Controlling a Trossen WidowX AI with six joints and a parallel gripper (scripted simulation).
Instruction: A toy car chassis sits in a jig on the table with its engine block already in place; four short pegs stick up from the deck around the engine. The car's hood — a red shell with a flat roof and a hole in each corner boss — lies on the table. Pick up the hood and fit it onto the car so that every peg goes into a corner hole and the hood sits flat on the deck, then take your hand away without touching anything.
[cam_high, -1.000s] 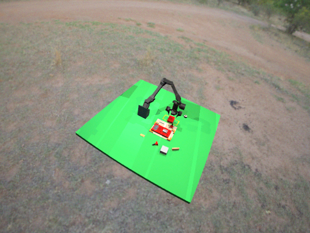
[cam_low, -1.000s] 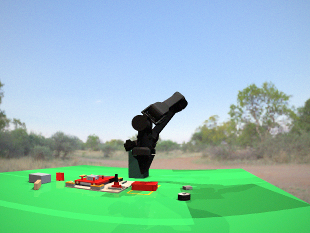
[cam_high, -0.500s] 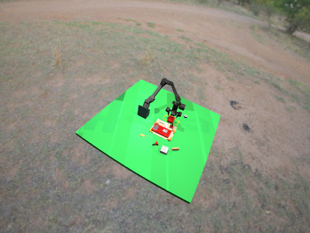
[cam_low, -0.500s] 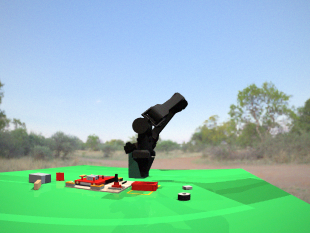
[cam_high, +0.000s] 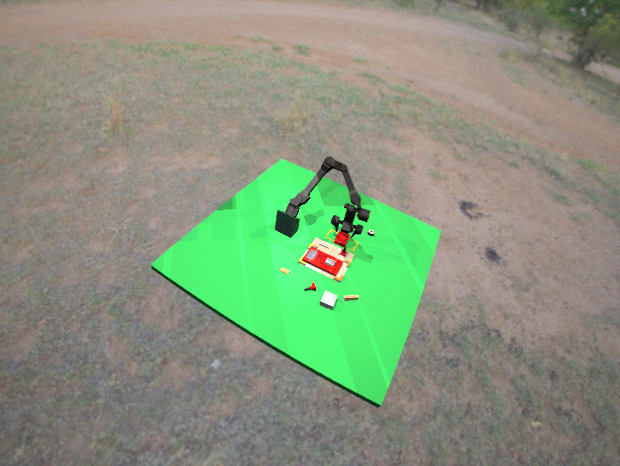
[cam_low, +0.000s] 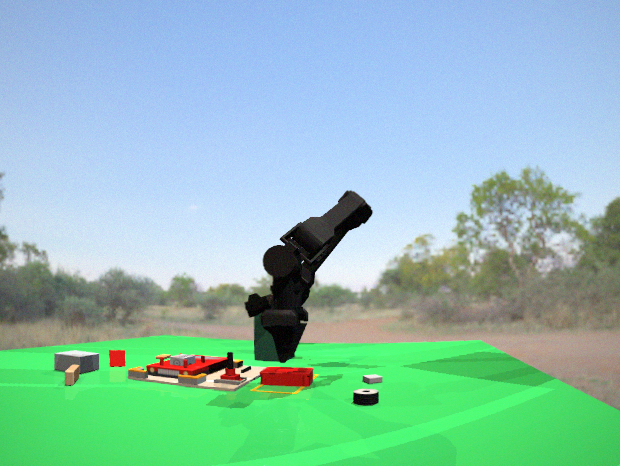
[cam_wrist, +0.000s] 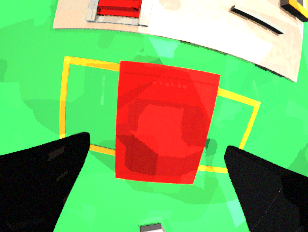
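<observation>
The red hood (cam_high: 342, 238) (cam_low: 286, 376) (cam_wrist: 165, 120) lies on the table across a yellow outline (cam_low: 273, 391) (cam_wrist: 63, 100). My gripper (cam_high: 344, 231) (cam_low: 284, 359) (cam_wrist: 160, 147) is open and empty above the hood, one finger off each long side in the wrist view. The fingertips look slightly higher than the hood's top in the exterior view. The red chassis (cam_high: 319, 262) (cam_low: 204, 367) sits in its pale jig (cam_high: 320, 245) (cam_low: 208, 384), with a grey engine block (cam_high: 330, 261) (cam_low: 181, 359) on its deck. The pegs are too small to tell apart.
A red part with a black post (cam_low: 230, 374) stands on the jig's near edge. A black wheel (cam_high: 370, 232) (cam_low: 365, 396) and small grey block (cam_low: 372, 379) (cam_wrist: 151, 229) lie near the hood. Left of the jig in the exterior view are a grey box (cam_high: 328, 299) (cam_low: 76, 361) and wooden stick (cam_high: 351, 297) (cam_low: 71, 374).
</observation>
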